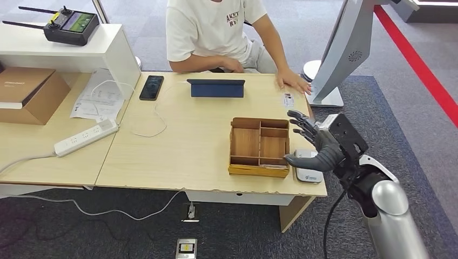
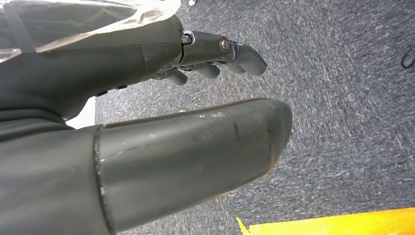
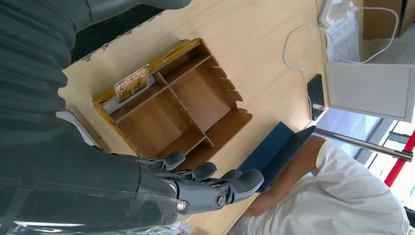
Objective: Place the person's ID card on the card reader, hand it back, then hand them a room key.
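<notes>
Right hand point(image 1: 316, 144): I see it released, fingers spread — above card reader point(image 1: 309, 174).
Wooden organizer point(image 1: 259, 147): just beside reader.
Left hand point(image 2: 147, 117): empty, over carpet.

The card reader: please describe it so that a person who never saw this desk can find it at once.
Look at the light wooden desk, at its near right corner. There stands a wooden organizer box with compartments, and the card reader lies flat just to its right, partly under the robot's right hand. It is a small white and grey pad with rounded corners, unlike the brown box.
</notes>
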Available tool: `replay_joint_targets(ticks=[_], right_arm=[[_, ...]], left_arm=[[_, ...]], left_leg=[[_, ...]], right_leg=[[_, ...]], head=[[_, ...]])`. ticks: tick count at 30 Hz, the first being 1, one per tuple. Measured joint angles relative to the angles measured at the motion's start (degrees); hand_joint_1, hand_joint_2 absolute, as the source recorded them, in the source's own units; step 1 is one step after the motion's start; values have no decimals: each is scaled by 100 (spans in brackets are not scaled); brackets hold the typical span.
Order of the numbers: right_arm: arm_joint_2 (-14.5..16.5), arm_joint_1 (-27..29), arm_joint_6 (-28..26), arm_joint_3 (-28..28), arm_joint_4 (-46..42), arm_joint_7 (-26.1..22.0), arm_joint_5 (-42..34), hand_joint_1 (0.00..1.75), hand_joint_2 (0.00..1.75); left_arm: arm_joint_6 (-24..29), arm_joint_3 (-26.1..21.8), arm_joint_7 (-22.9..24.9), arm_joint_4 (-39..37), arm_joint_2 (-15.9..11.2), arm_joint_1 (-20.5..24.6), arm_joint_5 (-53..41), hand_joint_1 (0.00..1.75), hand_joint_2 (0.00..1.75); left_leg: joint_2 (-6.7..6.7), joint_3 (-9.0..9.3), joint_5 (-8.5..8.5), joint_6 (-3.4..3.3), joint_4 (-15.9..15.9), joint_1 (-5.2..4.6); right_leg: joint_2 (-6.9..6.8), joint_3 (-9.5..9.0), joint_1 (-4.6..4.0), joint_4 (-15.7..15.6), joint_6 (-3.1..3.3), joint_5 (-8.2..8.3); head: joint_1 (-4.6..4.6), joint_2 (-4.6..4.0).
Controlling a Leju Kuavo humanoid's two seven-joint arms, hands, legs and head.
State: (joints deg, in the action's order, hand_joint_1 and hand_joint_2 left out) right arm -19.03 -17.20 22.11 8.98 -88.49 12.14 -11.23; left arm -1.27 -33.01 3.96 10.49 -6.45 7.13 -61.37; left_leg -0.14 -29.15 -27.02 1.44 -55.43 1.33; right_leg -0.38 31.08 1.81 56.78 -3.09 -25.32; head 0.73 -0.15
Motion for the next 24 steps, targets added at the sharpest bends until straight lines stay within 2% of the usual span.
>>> replay_joint_targets(ticks=[5, 11, 15, 19, 24], right_arm=[[-72, 139, -79, 100, -192, 14, 816, 0, 175], [-114, 251, -810, 370, -315, -6, 3509, 0, 175], [-103, 379, -1475, 557, -263, -247, 4830, 0, 175], [-52, 465, -1941, 696, -34, -470, 5343, 0, 175], [21, 478, -1998, 808, 258, -538, 5461, 0, 175]], left_arm=[[-1, -4, 36, 0, -8, 2, 2, 0, 0], [21, -6, 146, 0, -15, 7, -55, 0, 0], [42, -6, 145, 0, 1, 14, -90, 0, 0], [83, -8, 137, 0, 28, 22, -71, 0, 0], [95, -19, 125, 0, 30, 24, -77, 0, 0]], left_leg=[[0, -1, 0, 0, 0, 0], [-1, -1, 0, 0, 0, 0], [-1, -3, 0, 0, 1, 0], [-1, -4, 0, 0, 2, 1], [-1, -4, 0, 0, 2, 1]], right_leg=[[0, -1, 0, 0, 0, 0], [0, -1, 0, 0, 0, 0], [0, 0, 0, 0, 1, -1], [0, 0, 0, 0, 1, -1], [0, 0, -1, 0, 1, -1]], head=[[0, 0], [0, 0], [-1, 0], [1, 0], [1, 0]])
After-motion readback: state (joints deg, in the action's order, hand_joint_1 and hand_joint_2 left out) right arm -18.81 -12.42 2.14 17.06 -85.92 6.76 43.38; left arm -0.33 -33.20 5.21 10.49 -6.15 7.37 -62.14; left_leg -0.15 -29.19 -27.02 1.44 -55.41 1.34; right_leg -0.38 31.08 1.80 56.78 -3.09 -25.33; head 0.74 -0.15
